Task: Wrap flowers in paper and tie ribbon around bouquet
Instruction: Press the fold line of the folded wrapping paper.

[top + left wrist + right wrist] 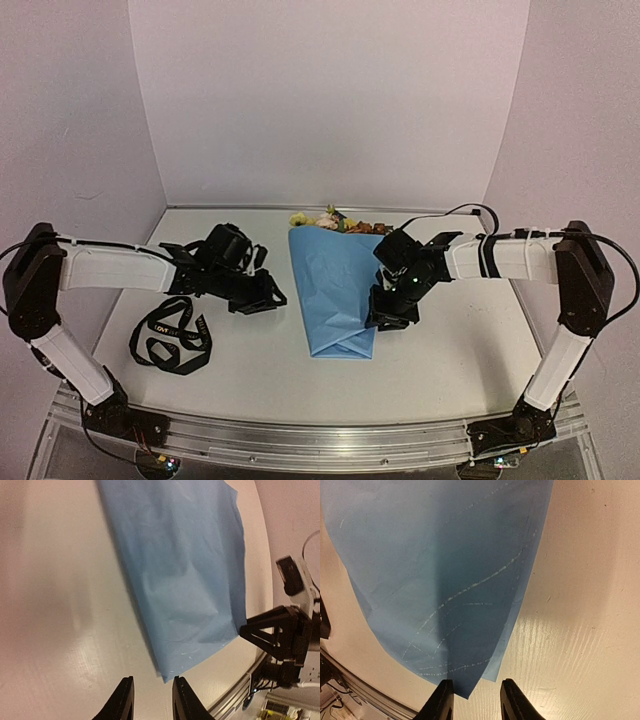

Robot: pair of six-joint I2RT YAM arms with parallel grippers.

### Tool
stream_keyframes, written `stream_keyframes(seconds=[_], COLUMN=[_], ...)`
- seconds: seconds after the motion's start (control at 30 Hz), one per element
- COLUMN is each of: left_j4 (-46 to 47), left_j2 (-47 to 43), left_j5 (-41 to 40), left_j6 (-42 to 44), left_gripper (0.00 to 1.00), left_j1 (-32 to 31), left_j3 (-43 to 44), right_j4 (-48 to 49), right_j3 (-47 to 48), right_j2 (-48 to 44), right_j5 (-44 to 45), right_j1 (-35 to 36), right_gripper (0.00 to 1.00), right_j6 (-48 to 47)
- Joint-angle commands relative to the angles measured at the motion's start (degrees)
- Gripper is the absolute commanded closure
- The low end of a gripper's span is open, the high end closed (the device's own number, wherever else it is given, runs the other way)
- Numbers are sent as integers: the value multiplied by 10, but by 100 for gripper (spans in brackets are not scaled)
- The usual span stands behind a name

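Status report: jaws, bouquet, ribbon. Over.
Left jaws open, empty. Right jaws open by narrow end of bouquet. Wrapped, not tied. Ribbon loose at left, apart from it.

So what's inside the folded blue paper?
Yellow, pink and orange blooms poke out at the far end of the paper. The stems are covered by the paper, so they can't be seen.

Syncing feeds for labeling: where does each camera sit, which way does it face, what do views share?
Top external: above, behind the bases, looking down; both arms, bouquet, ribbon.
Left wrist: on the left gripper, facing the bouquet's narrow end; own fingers, right arm beyond.
Right wrist: on the right gripper, facing down at that end; own fingers.
Shared: that narrow end, in all three.
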Motion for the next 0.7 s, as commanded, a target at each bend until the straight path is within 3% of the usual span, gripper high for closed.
stream_keyframes(seconds=[0.0, 0.2, 0.67], left_j4=[38, 81, 130], left_j2=[78, 181, 257], left_j5=[45, 70, 105], left_j6=[56, 58, 9], left_gripper=[73, 76, 84], left_j1=[-63, -105, -116], left_j3=[74, 124, 65], right_j4=[-8, -4, 4], right_j3=[19, 14, -5], right_j2=[0, 30, 49], right_j5=[-6, -9, 3], right_j1=[-2, -2, -2], right_gripper=[77, 96, 99], right_j6=[4, 9, 10])
